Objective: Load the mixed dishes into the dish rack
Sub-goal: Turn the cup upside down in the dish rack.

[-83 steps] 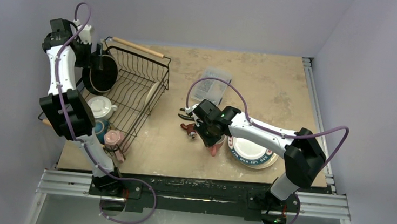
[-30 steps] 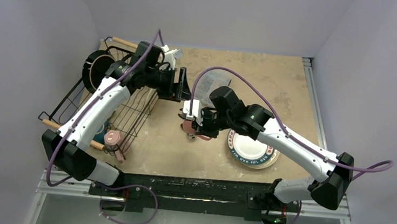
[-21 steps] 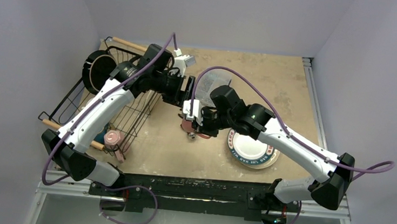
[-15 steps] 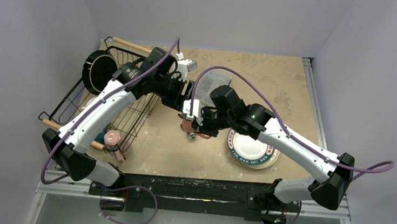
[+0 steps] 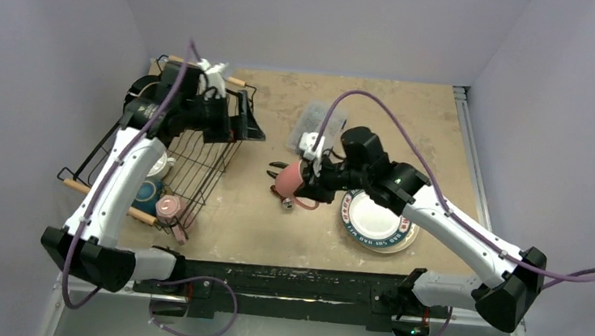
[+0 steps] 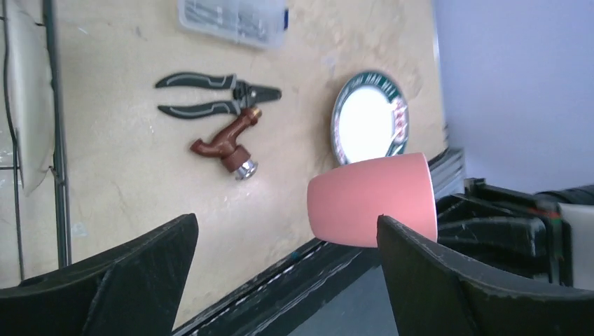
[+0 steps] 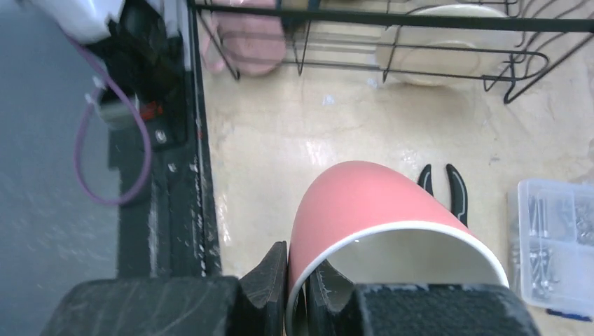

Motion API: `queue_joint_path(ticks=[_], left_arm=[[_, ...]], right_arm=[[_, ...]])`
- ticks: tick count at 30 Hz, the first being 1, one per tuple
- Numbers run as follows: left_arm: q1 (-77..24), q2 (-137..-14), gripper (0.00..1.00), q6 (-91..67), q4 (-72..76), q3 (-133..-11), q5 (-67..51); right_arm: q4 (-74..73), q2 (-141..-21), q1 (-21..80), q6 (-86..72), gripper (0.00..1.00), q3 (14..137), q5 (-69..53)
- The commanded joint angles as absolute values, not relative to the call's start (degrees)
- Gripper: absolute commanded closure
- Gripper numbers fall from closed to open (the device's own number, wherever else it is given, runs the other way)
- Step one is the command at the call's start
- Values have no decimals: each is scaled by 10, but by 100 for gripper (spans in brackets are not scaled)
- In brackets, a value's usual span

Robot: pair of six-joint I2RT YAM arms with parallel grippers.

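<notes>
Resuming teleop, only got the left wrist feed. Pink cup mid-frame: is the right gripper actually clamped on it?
Observer: Yes. The right wrist view shows the right gripper pinching the rim of the pink cup, one finger inside, one outside.
Operator: Where is my left gripper?
Observer: In the top view the left gripper, open, sits at the far right edge of the dish rack, apart from the cup.
Operator: Rack loaded?
Observer: Partly. A pink mug sits at its near end.
</notes>
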State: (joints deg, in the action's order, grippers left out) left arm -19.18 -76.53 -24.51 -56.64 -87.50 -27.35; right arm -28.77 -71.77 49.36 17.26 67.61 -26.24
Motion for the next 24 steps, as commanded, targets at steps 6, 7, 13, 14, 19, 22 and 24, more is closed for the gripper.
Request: queue_joint_path(ticks=[6, 7, 13, 14, 19, 22, 24], left_arm=[[-73, -631, 0, -579, -158, -727, -545], [-73, -630, 0, -618, -112, -719, -559], [-83, -619, 0, -685, -25, -732, -548], [-91, -624, 0, -707, 13, -728, -547], [-168, -666, 0, -804, 147, -726, -511], [-187, -678, 0, -841, 224, -726, -478], [-186, -678, 0, -858, 273, -726, -459]], right_arm=[[217, -683, 297, -337, 100, 696, -566], [273, -693, 291, -389, 100, 707, -570], [411, -760, 274, -545, 100, 824, -579], [438, -767, 275, -565, 100, 825, -577], [459, -780, 288, -578, 100, 829, -573], [432, -778, 296, -555, 100, 835, -576], [407, -771, 296, -536, 100, 829, -572]])
